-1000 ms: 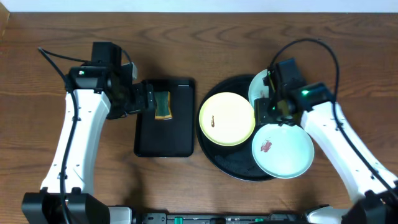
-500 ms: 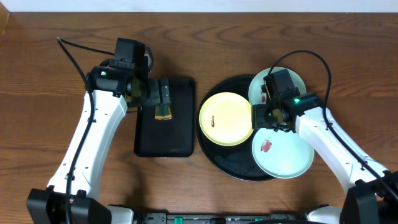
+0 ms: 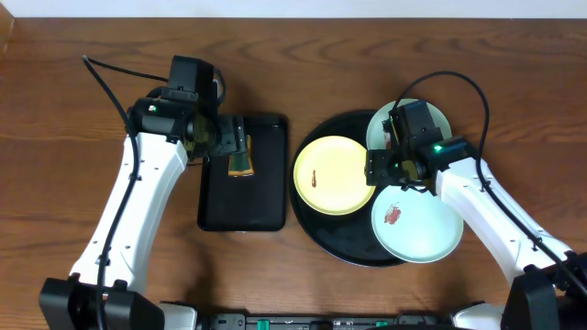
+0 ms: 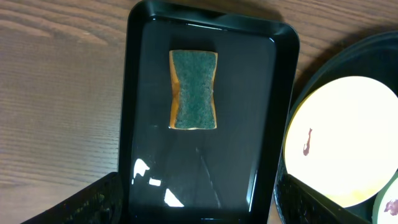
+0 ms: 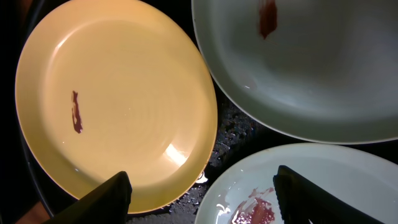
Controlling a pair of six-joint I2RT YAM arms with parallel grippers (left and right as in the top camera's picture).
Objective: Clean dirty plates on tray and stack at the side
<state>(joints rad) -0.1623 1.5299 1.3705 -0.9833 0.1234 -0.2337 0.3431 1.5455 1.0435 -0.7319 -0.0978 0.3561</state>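
Note:
Three plates lie on the round black tray (image 3: 341, 249): a pale yellow plate (image 3: 334, 174) with a small brown smear, a mint plate (image 3: 417, 225) at the front with a red smear, and a mint plate (image 3: 417, 119) at the back, partly hidden by my right arm. My right gripper (image 3: 383, 170) is open and empty, above the gap between the plates (image 5: 205, 205). The right wrist view shows the yellow plate (image 5: 118, 99) and both mint plates (image 5: 311, 62) (image 5: 323, 180). My left gripper (image 3: 237, 139) is open and empty over the sponge (image 4: 194, 90).
A green and yellow sponge (image 3: 241, 163) lies in the far half of the smaller rectangular black tray (image 3: 243, 206), left of the round tray. In the left wrist view (image 4: 199, 211) the rectangular tray (image 4: 261, 124) nearly touches the round tray's rim (image 4: 311, 81). Brown wooden table all round.
My left arm shifted a little right over the far end of the rectangular tray. My right gripper shifted a little left over the plates. The plates and sponge stayed put.

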